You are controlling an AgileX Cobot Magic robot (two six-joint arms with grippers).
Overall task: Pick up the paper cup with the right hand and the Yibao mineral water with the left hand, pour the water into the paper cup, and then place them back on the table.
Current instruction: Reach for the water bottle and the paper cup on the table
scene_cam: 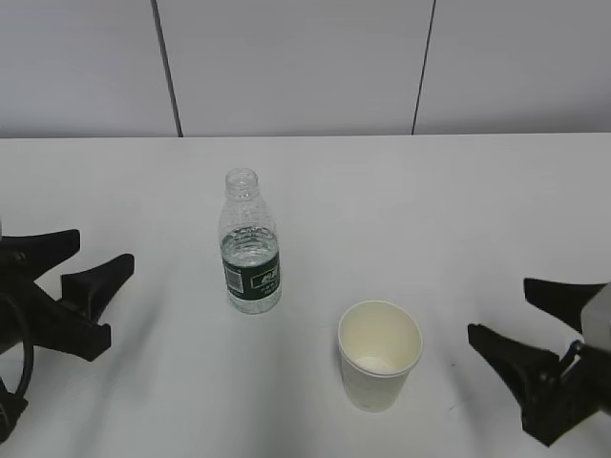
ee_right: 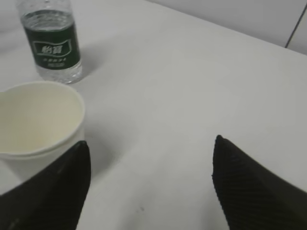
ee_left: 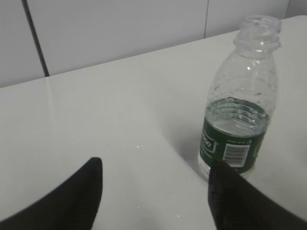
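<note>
A white table [scene_cam: 401, 200] holds the Yibao mineral water [scene_cam: 250, 244], an uncapped clear bottle standing upright left of centre, partly filled, green label facing forward. The paper cup [scene_cam: 379, 354] stands upright nearer the front and to the bottle's right, apart from it. The left hand [scene_cam: 72, 281] waits at the left edge, fingers spread wide, gripping nothing. The right hand [scene_cam: 520, 320] sits at the right edge, fingers likewise apart, close to the cup but not touching it.

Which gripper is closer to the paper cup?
Right. The right gripper sits open just beside the paper cup; the left gripper is beyond the Yibao mineral water.
</note>
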